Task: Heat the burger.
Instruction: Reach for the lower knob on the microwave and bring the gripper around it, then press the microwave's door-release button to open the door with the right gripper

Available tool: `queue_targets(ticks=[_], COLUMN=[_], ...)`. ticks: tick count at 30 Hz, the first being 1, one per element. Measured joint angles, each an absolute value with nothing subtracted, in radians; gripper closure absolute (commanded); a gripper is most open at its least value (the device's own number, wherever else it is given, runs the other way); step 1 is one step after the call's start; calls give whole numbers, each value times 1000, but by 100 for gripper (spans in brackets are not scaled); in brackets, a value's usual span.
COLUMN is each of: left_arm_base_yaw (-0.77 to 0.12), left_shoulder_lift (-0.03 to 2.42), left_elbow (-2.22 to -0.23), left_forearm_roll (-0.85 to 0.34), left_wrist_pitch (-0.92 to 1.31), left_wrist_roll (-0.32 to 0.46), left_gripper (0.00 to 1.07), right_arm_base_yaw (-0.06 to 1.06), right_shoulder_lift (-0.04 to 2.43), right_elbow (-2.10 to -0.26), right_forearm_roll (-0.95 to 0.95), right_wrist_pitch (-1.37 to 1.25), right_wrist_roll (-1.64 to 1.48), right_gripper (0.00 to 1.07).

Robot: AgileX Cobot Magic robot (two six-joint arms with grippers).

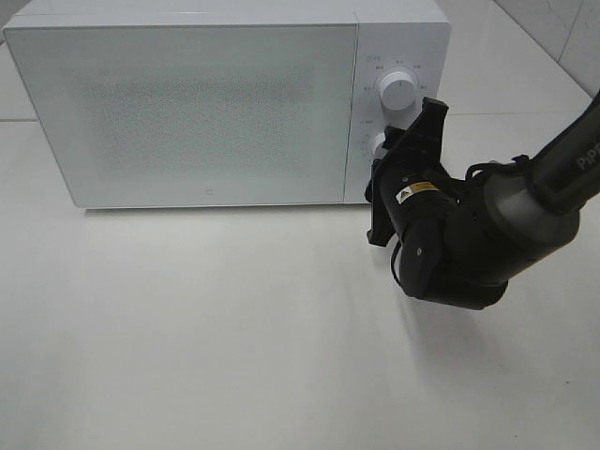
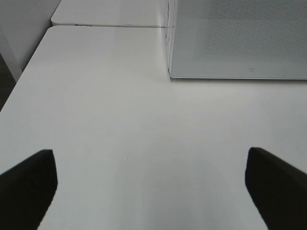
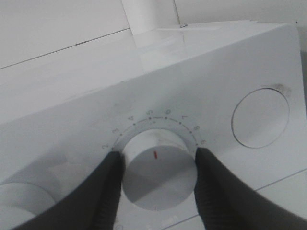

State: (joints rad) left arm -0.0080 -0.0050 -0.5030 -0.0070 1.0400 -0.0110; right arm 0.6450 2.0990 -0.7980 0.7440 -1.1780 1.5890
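The microwave is showing white, its door wearing a fine grey speckle. The knob is showing white with a short red mark, dark numerals ringing it. The fingers are showing black; the arm, black and grey, is carrying a yellow label. The desk is looking white.

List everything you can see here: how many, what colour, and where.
microwave: one, white, back of table, door closed
upper knob: one, white, panel at microwave's right end
lower knob: one, white with red mark, below upper knob
round button: one, white, panel beside lower knob
table: one, white, under everything
burger: none in view
left fingers: two, black, wide apart over bare table
right fingers: two, black, closed on lower knob's sides
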Motion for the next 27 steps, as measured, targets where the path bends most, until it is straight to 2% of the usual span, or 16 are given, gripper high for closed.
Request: queue_targets(ticks=[3,6,7,14,27], left_arm_base_yaw=[-8,-8,-8,-8,-8], left_shoulder_lift=[-5,-5,-5,-5,-5], left_elbow=[-503,-503,-503,-503,-503], left_forearm_roll=[-7,-7,-7,-7,-7], left_wrist_pitch=[1040,1040,1040,1040,1040], left_wrist_roll=[-11,-11,-11,-11,-11], left_gripper=[4,4,4,4,4], right_arm_base_yaw=[645,647,647,658,678], right_shoulder_lift=[2099,2099,2099,2099,2092], right_elbow=[-798,-801,-801,-808,-807], right_forearm_roll=[747,761,761,767,706], right_wrist_pitch=[-1178,-1177,-1177,-1179,-1190], right_wrist_roll=[1583,1557,1557,1485,1400], right_gripper=[71,59,59,41,39])
